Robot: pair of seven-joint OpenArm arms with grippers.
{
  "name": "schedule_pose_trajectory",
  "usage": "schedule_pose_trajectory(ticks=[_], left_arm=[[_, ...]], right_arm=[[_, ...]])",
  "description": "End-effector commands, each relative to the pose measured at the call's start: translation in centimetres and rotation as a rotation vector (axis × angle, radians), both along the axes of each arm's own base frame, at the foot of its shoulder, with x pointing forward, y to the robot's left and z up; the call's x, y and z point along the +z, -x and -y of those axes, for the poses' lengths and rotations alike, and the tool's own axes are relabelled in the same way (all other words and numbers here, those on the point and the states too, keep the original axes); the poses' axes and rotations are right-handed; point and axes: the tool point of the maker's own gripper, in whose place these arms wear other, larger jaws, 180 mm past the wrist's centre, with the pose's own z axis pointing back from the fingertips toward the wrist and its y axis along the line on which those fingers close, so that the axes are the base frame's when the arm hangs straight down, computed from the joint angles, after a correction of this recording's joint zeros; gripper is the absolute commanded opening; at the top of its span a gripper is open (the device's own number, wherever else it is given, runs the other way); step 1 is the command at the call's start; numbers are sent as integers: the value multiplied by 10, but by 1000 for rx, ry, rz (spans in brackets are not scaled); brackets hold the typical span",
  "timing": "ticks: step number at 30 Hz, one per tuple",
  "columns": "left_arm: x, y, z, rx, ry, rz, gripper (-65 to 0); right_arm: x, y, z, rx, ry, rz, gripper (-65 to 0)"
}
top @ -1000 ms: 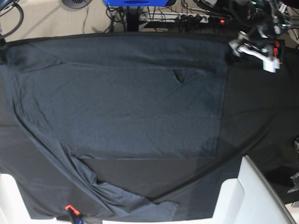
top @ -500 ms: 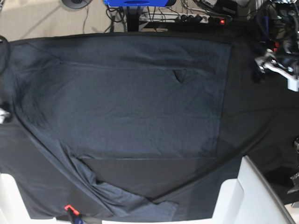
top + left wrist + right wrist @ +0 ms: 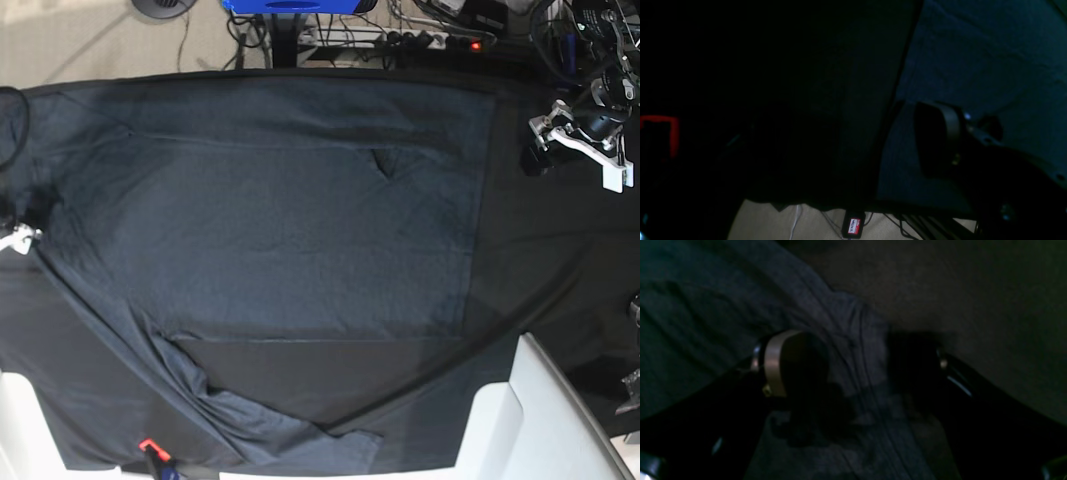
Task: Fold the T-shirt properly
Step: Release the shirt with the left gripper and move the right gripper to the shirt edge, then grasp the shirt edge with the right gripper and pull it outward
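Fabric first: the T-shirt (image 3: 270,240) lies spread across the black tablecloth (image 3: 545,260), its body flat in the middle, with a bunched, wrinkled fold trailing toward the cloth's near edge and one flap already turned over along the far edge. Its outline looks the same as a second ago; nothing in the cloth has shifted.

What has changed is the arms. The left gripper (image 3: 545,145), which a second ago hung right over the shirt's far corner, has pulled away from the garment and now sits off the shirt, above bare tablecloth beside that corner. Its jaws stand spread, and the wrist view shows one dark finger (image 3: 937,140) with nothing pinched.

The right gripper (image 3: 853,373), only partly in view a second ago, has arrived at the opposite side of the shirt; a sliver of it shows at the base view's edge. Its jaws are spread wide, straddling a ridge of wrinkled shirt cloth without closing on it.

Judging by this, one fold is released and the next grasp, on the side by the right gripper, is about to begin.
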Motion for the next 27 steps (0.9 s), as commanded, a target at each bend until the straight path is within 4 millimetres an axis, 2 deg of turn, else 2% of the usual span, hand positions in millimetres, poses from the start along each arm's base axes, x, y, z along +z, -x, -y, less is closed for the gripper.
schedule_pose_trajectory(ticks=[1, 3, 5, 10, 11, 13, 20, 27], left_arm=[[13, -7, -6, -5, -22, 41, -100], [12, -8, -6, -4, -20, 43, -100], [12, -8, -5, -4, -18, 43, -100], [10, -7, -5, 0, -13, 37, -100], [10, -7, -5, 0, -13, 37, -100], [10, -7, -5, 0, -13, 37, -100], [8, -6, -3, -6, -10, 33, -100], [8, -7, -2, -8, -10, 34, -102]], right_arm=[[20, -18, 13, -7, 23, 62, -212], [20, -18, 13, -7, 23, 62, -240], [19, -17, 12, -7, 22, 61, -326], [14, -18, 2, -8, 6, 59, -618], [13, -19, 2, -8, 5, 59, -650], [13, -19, 1, -7, 3, 59, -636], [20, -21, -1, 18, 13, 80, -650], [19, -9, -14, 73, 19, 90, -650]])
